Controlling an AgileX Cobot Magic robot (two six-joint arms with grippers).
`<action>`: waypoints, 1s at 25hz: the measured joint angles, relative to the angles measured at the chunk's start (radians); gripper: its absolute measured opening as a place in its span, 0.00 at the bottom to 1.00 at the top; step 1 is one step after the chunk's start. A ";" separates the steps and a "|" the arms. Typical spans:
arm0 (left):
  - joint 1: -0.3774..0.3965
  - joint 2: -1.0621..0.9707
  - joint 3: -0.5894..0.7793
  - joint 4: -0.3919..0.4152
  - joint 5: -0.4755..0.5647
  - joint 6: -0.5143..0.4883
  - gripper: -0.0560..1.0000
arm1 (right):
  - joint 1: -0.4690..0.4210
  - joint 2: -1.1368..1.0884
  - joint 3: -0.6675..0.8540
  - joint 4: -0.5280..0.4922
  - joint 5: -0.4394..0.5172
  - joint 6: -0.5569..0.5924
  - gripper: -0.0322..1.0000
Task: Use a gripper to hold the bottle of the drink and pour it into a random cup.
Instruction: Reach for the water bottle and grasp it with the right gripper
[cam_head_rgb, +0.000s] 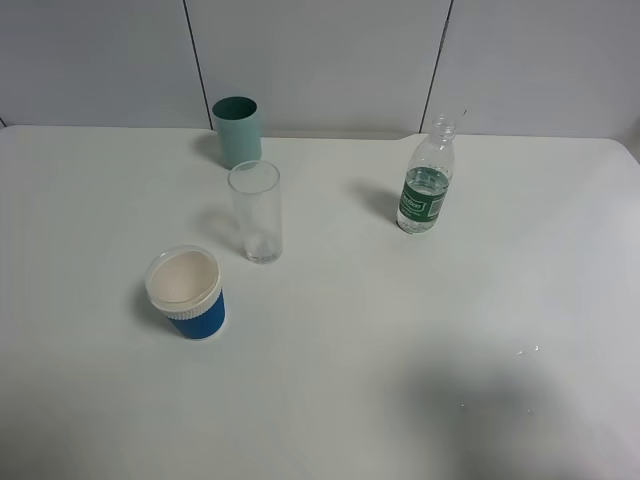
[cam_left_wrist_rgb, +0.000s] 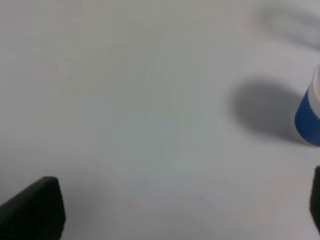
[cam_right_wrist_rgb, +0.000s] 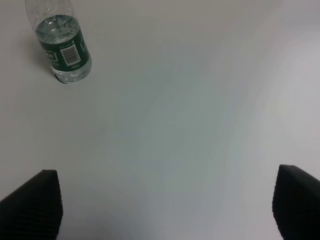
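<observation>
The bottle of the drink (cam_head_rgb: 425, 190) stands upright and uncapped at the right rear of the white table, clear with a dark green label and some liquid inside. It also appears in the right wrist view as the bottle (cam_right_wrist_rgb: 64, 47), well ahead of my right gripper (cam_right_wrist_rgb: 165, 202), whose black fingers stand wide apart with only bare table between them. The cup (cam_head_rgb: 256, 212), a tall clear glass, stands left of centre. My left gripper (cam_left_wrist_rgb: 175, 205) is open too, over bare table. Neither arm shows in the exterior high view.
A teal cup (cam_head_rgb: 237, 131) stands behind the glass near the back wall. A blue ribbed cup with a white rim (cam_head_rgb: 187, 293) sits in front of it to the left, its edge showing as the blue cup (cam_left_wrist_rgb: 310, 115). Small droplets (cam_head_rgb: 528, 350) lie at the front right.
</observation>
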 joint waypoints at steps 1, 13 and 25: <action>0.000 0.000 0.000 0.000 0.000 0.000 0.99 | 0.000 0.000 0.000 0.000 0.000 0.000 0.84; 0.000 0.000 0.000 0.000 0.000 0.000 0.99 | 0.000 0.000 0.000 0.001 0.000 0.000 0.84; 0.000 0.000 0.000 0.000 0.000 0.000 0.99 | 0.000 0.000 0.000 0.004 0.000 0.000 0.84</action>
